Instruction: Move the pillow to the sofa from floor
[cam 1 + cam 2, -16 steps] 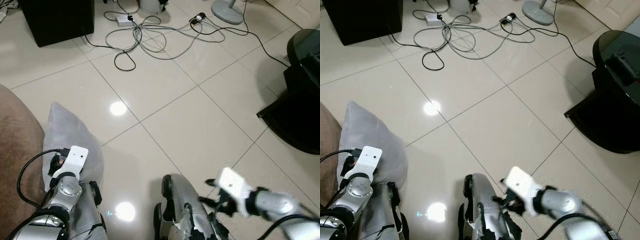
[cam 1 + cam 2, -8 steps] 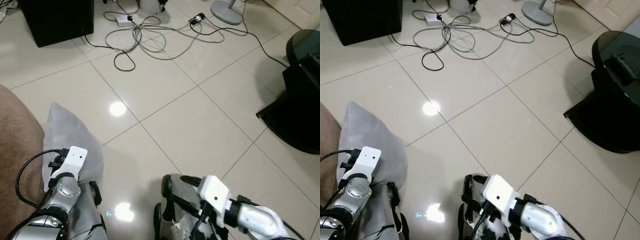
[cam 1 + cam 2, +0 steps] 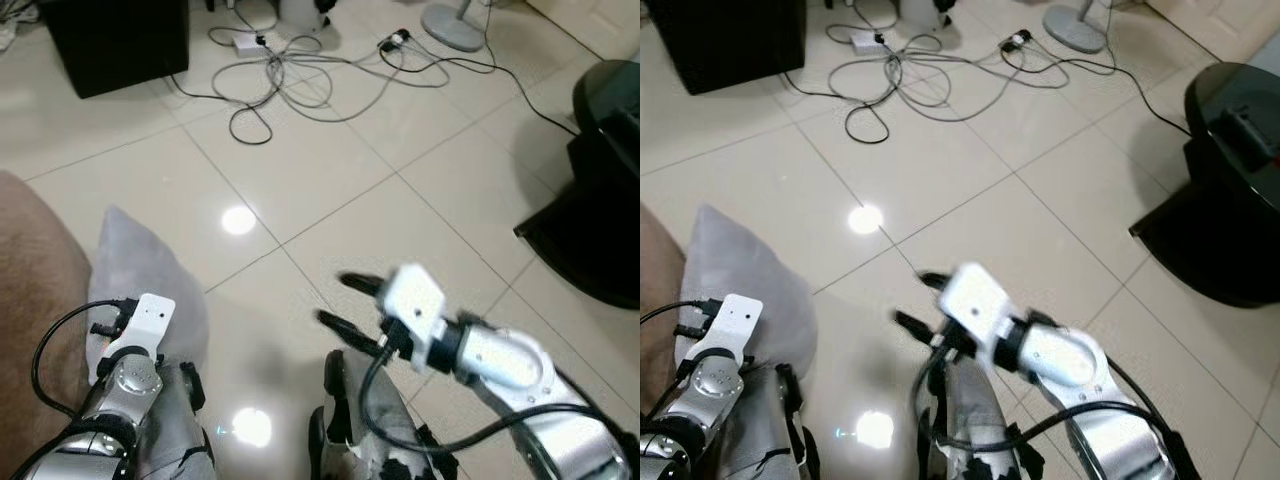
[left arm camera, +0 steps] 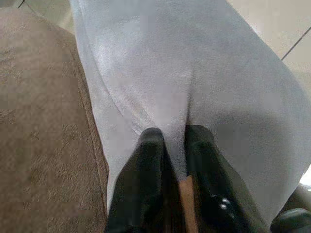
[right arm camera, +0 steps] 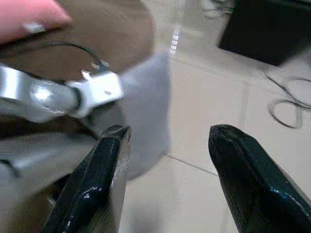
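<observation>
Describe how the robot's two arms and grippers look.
Both arms are silver metal with a white block at the wrist and black cable looped alongside. The left gripper and the right gripper each have two long glossy black fingers.

tangled cables (image 3: 300, 75) on floor tiles (image 3: 420, 230) | black cabinet (image 3: 115, 40) | fan base (image 3: 452, 22)

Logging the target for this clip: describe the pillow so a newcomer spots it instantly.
Start at the brown sofa at the robot's left. Against its edge leans the pillow, pinched by the left gripper. It is the lone pale grey, soft, pointed-cornered thing there.
</observation>
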`<state>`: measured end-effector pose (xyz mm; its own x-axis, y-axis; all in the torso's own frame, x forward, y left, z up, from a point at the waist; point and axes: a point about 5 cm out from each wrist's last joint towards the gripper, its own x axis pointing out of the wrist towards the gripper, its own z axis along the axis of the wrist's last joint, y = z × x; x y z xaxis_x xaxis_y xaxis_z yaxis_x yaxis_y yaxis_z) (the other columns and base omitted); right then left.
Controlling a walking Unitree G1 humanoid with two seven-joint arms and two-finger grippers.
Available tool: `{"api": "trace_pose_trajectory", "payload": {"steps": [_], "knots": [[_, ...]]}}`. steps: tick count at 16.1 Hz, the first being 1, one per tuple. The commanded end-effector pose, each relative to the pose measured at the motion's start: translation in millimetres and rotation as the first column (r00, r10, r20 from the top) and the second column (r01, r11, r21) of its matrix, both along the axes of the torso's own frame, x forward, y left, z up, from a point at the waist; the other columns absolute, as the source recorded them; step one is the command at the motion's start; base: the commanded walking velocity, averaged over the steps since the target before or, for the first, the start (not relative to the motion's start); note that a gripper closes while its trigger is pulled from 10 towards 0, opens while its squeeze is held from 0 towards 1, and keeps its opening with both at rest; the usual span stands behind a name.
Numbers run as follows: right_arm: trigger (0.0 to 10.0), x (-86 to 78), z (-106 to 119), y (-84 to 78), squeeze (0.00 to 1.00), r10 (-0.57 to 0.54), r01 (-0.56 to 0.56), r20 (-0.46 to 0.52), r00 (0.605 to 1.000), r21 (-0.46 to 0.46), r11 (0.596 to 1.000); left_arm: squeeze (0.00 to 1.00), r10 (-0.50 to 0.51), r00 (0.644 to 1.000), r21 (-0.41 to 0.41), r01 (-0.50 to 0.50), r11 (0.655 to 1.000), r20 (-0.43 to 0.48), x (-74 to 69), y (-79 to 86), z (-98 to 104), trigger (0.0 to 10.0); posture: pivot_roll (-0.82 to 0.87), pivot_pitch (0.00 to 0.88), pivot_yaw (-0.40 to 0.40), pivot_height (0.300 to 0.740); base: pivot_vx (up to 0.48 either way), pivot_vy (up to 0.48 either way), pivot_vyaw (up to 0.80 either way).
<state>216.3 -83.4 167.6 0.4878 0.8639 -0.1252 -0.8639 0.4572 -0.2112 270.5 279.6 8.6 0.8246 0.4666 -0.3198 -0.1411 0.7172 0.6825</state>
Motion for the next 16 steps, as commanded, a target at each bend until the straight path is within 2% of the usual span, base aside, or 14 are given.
{"api": "trace_pose_trajectory", "payload": {"steps": [1,2,4,6,16], "knots": [[10.0,-8.2,-12.3,-4.2,0.00,0.012,-0.015,-0.083,0.997,-0.047,0.999,0.00,-0.005,0.999,-0.020,0.004,1.000,-0.047,-6.3,-3.4,-8.7,0.0,-0.24,0.250,-0.226,0.582,0.000,0.000,0.00],[10.0,-8.9,-15.1,-6.4,0.00,0.007,-0.013,-0.095,0.995,-0.066,0.998,0.00,-0.005,0.999,-0.021,0.004,1.000,-0.050,-6.3,-3.4,-8.9,0.0,-0.24,0.250,-0.226,0.582,0.000,0.000,0.00],[10.0,-9.2,-27.7,-21.2,0.00,-0.022,-0.017,-0.156,0.988,-0.245,0.969,0.00,-0.007,0.998,-0.024,0.006,1.000,-0.060,-7.6,-3.3,-10.3,0.0,-0.24,0.250,-0.226,0.582,0.000,0.000,0.00],[10.0,-8.9,-31.2,-28.1,0.00,-0.044,-0.016,-0.183,0.982,-0.314,0.949,0.00,-0.008,0.998,-0.024,0.006,1.000,-0.063,-7.5,-2.9,-10.1,0.0,-0.24,0.249,-0.222,0.582,0.000,0.000,0.00],[10.0,-4.7,-42.7,-32.5,0.00,-0.105,0.036,-0.192,0.976,-0.335,0.942,0.00,-0.016,0.999,-0.036,0.014,0.999,-0.043,-5.5,-5.3,-8.8,0.0,-0.22,0.227,-0.205,0.582,0.000,0.000,0.00]]}}
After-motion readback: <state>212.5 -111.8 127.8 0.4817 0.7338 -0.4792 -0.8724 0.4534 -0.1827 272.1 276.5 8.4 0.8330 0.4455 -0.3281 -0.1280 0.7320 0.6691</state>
